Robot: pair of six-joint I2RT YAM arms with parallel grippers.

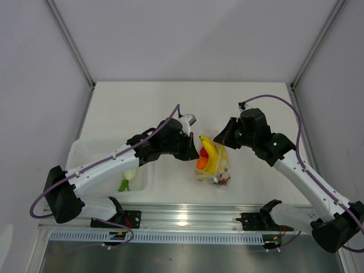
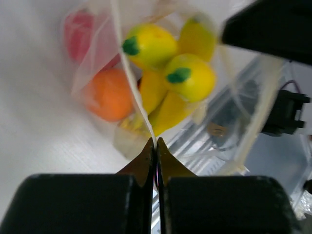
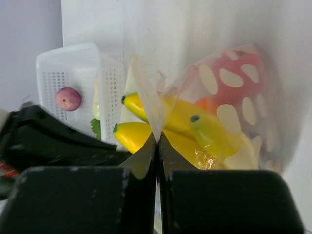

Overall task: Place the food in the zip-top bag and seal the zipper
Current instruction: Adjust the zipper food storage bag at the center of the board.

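bag (image 1: 224, 164) 1 | tray (image 1: 79, 149) 1 | radish (image 1: 131, 173) 1 | orange fruit (image 1: 202, 163) 1 | purple fruit (image 3: 68, 99) 1

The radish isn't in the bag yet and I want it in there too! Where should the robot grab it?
Probably the white body of the radish, coming straight down from above. It lies flat in the tray, whose walls would block a sideways approach, and its green leaves look too thin to pinch. Squeezing across its narrow width should hold best.

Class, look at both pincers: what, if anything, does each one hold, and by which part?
Left pincer and right pincer are each shut on the zip-top bag, pinching a thin edge of its clear film.
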